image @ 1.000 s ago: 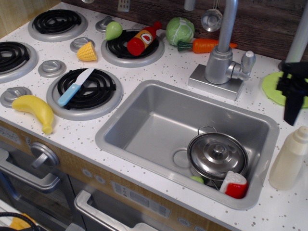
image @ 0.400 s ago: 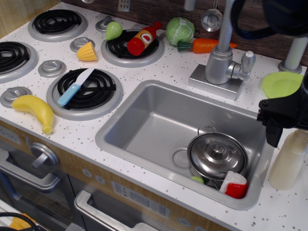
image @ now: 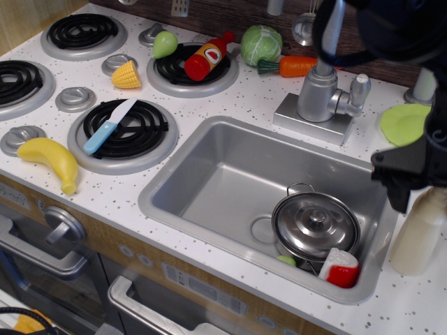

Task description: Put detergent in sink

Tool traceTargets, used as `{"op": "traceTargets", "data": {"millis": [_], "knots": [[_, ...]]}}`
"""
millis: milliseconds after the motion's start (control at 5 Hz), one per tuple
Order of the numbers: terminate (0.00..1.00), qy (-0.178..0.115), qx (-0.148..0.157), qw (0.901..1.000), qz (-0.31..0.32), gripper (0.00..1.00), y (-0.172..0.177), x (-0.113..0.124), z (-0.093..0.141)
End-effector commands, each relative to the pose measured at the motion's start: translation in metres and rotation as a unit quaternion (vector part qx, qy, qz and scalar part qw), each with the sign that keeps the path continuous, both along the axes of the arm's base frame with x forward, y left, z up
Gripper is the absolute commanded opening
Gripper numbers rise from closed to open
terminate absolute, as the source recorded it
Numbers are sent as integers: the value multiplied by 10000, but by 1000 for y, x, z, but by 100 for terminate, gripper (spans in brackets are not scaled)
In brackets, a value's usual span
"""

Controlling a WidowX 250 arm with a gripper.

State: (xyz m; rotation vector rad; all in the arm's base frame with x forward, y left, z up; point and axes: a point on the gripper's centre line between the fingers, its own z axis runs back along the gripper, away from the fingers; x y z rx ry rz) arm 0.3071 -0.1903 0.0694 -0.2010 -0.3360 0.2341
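Black gripper (image: 412, 183) at the neck of the cream bottle (image: 419, 236), finger spacing not discernible. The bottle stands upright on the counter, just right of the sink (image: 209, 230). A firm shoulder-level grasp should precede lifting clear of the pot (image: 316, 225).

The gripper (image: 413, 171) covers the cap and shoulder of the detergent bottle (image: 419, 237) directly beneath it, so its jaw state cannot be told. The arm runs out of frame above and to the right. Left of the hand, the steel pot (image: 316, 225) hides most of something green, perhaps a vegetable.
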Motion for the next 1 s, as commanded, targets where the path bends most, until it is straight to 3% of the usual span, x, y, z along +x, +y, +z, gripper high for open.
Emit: {"op": "traceTargets", "data": {"millis": [0,200,400,600,800], "knots": [[0,-208,-91,9997,109,0,3,6,13],[0,-225,-82,9996,166,0,1,4,12],[0,63,-121,9999,76,0,13,1,23],[0,480,387,9978,-228,0,48,1,56],[0,601,1043,9907,-627,0,91,11,79]]}}
